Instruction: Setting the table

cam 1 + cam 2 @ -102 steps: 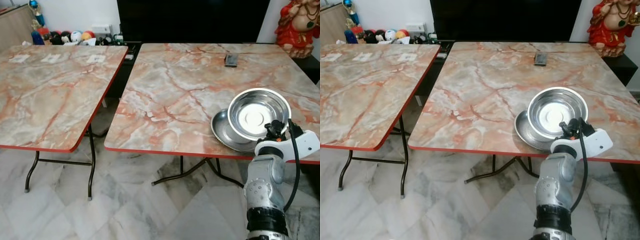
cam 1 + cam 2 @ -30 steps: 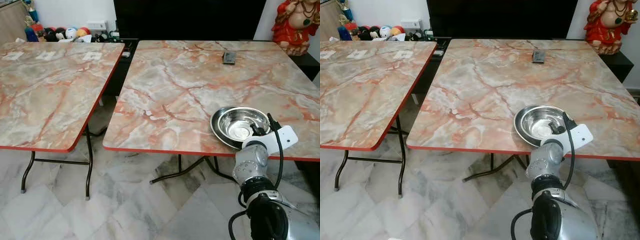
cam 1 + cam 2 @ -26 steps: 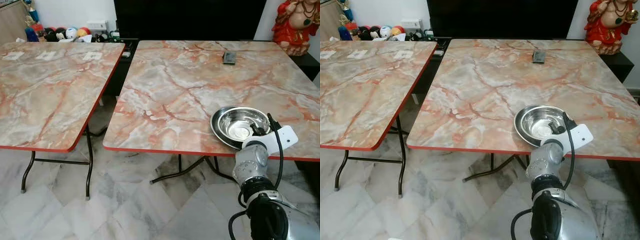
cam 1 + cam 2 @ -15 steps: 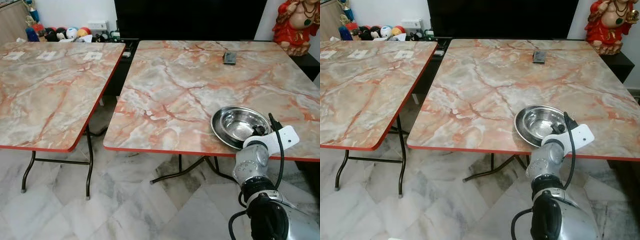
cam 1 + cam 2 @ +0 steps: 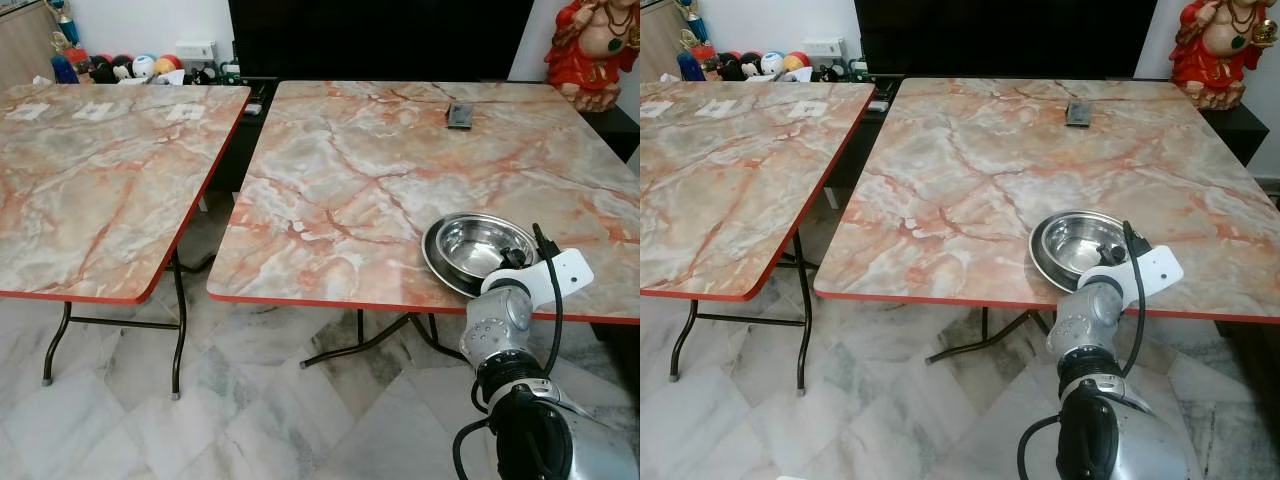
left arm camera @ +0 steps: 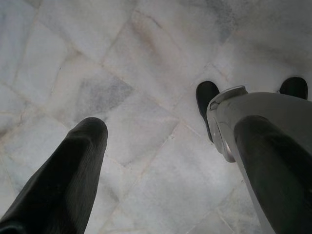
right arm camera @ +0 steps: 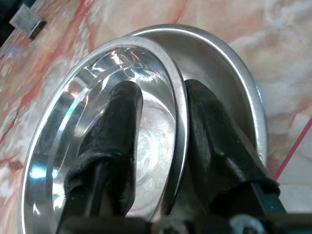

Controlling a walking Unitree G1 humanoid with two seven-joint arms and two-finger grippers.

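Steel bowl (image 5: 486, 245) lowered into plate (image 5: 445, 270), right end effector (image 7: 163, 141) pinching rim

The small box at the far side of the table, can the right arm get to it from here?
Probably not. The right gripper is shut on the bowl at the near edge, and the remote lies across the table.
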